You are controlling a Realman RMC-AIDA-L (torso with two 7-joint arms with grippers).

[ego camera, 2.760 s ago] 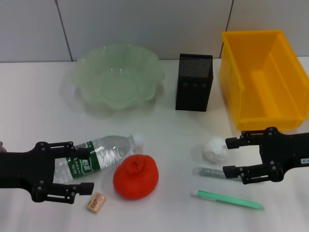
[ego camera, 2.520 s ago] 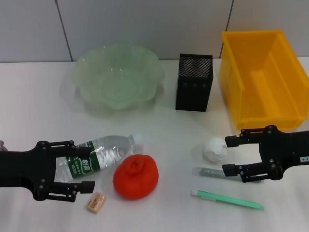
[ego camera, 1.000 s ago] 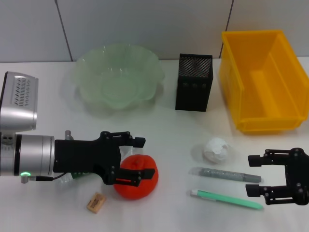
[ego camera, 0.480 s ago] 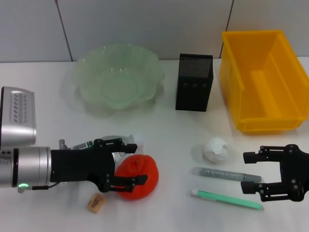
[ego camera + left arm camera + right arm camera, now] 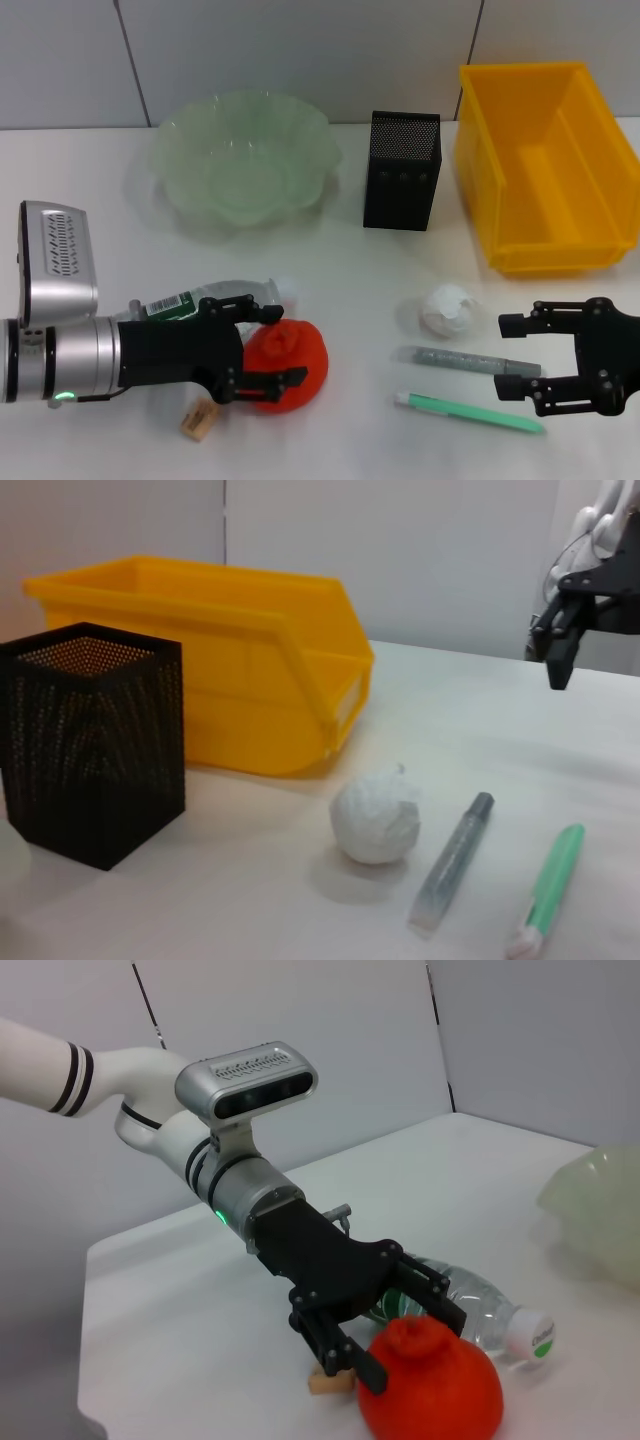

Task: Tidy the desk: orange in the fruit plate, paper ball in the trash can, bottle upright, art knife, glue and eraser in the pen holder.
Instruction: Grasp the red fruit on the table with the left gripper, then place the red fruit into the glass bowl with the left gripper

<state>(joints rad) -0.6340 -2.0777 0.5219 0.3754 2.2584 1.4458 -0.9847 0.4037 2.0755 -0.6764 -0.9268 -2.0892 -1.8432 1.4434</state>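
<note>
The left gripper (image 5: 268,342) was low at the table (image 5: 340,270), its jaws spread wide on either side of the orange (image 5: 290,362), the fingertips reaching about to the fruit's middle without clearly pressing it. The orange sat on the table just in front of the lying bottle (image 5: 215,296), with the eraser (image 5: 199,419) near it. The right gripper (image 5: 515,355) hung open and empty beside the glue (image 5: 467,360), near the paper ball (image 5: 446,309).
</note>
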